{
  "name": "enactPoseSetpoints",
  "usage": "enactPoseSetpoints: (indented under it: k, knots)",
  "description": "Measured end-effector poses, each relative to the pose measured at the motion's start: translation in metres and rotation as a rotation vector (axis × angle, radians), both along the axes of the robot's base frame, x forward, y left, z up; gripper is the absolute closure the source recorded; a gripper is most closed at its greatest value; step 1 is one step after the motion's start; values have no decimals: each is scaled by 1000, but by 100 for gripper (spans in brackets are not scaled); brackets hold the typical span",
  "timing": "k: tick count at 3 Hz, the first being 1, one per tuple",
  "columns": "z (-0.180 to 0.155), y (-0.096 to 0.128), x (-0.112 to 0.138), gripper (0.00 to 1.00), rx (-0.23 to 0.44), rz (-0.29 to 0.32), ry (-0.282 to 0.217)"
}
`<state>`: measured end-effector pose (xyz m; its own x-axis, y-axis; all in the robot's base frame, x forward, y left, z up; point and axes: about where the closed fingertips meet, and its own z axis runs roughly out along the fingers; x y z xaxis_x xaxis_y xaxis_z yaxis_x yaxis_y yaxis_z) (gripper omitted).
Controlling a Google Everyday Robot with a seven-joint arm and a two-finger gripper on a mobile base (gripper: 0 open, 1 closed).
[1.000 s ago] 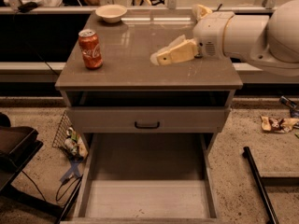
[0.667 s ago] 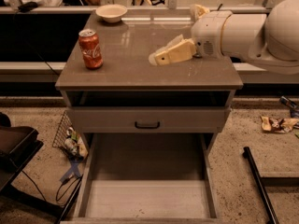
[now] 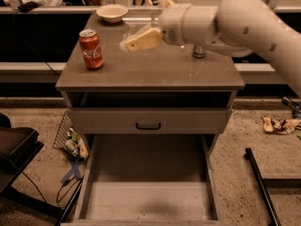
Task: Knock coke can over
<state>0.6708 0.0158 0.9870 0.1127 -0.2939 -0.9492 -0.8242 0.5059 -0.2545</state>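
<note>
The coke can [image 3: 91,49], short and red with white script and a silver top, stands upright at the left side of the brown cabinet top [image 3: 155,74]. My gripper [image 3: 132,42] with its cream fingers hangs above the middle of the top, to the right of the can and apart from it. The white arm reaches in from the upper right.
A white bowl [image 3: 112,12] sits at the back left of the top. The base of another can [image 3: 199,52] shows behind the arm at the right. The bottom drawer [image 3: 148,182] is pulled out. A wire basket [image 3: 70,138] and clutter lie on the floor at the left.
My gripper has moved left across the cabinet top toward the coke can. The can has not moved.
</note>
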Motion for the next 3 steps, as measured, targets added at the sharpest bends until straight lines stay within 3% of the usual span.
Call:
enactPoseSetpoints:
  k: [1,3]
  knots:
    - [-12,57,37,0,38,54,20]
    - [-65,139,65,0,105,151,119]
